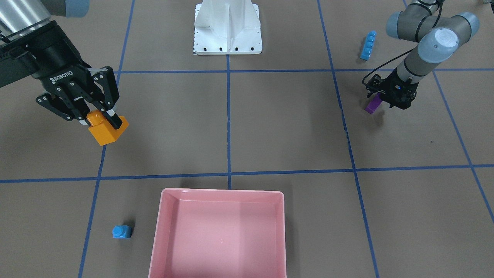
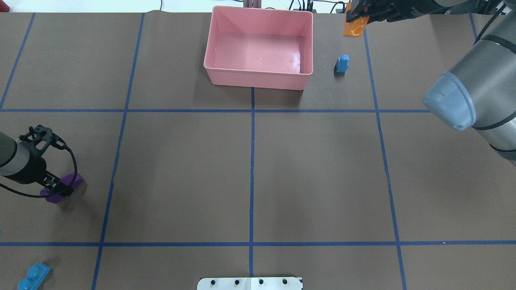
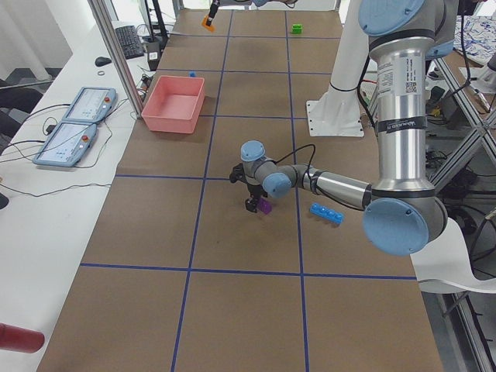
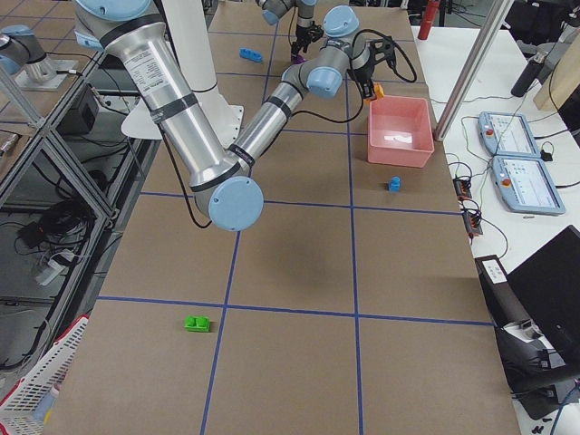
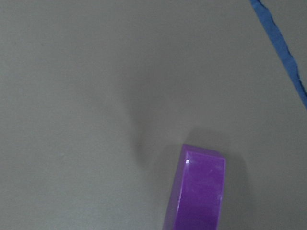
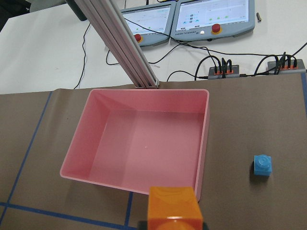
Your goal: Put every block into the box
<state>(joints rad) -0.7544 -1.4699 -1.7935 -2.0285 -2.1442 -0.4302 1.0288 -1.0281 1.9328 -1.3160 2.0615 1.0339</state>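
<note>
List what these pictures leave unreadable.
Long blue block: partly cut off by the overhead view's bottom edge.
Orange block: cut off by the right wrist view's bottom edge.

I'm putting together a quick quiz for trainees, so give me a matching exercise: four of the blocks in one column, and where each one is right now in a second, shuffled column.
Column one:
1. orange block
2. purple block
3. small blue one-stud block
4. long blue four-stud block

Column two:
A. resting beside the pink box
B. at the left end effector
C. gripped in the right end effector
D. lying alone on the robot's left side, far from the box

Pairs: 1-C, 2-B, 3-A, 4-D
</note>
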